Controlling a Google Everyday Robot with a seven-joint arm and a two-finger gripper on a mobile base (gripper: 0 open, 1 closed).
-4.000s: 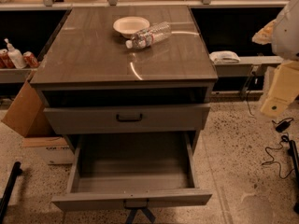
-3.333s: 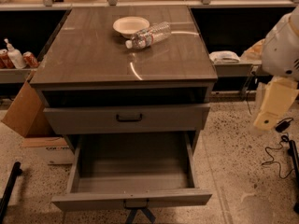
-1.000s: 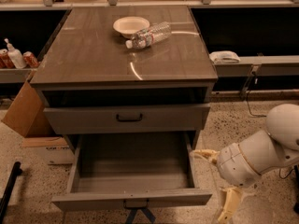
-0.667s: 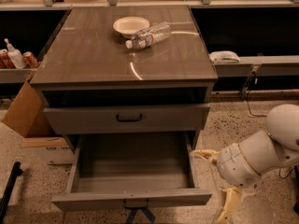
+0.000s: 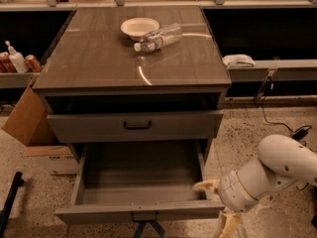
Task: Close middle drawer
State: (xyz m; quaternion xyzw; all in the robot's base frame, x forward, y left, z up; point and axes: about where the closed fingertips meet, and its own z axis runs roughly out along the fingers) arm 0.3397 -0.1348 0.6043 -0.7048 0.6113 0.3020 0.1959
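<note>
The middle drawer [image 5: 141, 177] of the grey-brown cabinet [image 5: 133, 68] is pulled far out. It is a wide, shallow, empty grey box, and its flat front [image 5: 99, 214] with a small black bar handle [image 5: 144, 216] is near the bottom edge of the view. Above it, the top drawer [image 5: 89, 127] stands slightly out with a dark gap over it. The lowest drawer is hidden under the open one. My gripper [image 5: 216, 206] is at the open drawer's front right corner, on a white arm [image 5: 277, 170]. One cream finger [image 5: 204, 185] reaches over the corner. The other finger [image 5: 231, 225] hangs below the front.
A white bowl [image 5: 139, 27] and a lying water bottle [image 5: 159, 37] are on the cabinet top. A cardboard box [image 5: 25, 120] leans at the cabinet's left. Bottles and cans [image 5: 16, 61] stand on the left shelf. A cable [image 5: 280, 125] runs over the speckled floor at right.
The arm has come down from the upper right to the open drawer's front right corner. Over the last second it has kept moving. The drawer stays pulled out.
</note>
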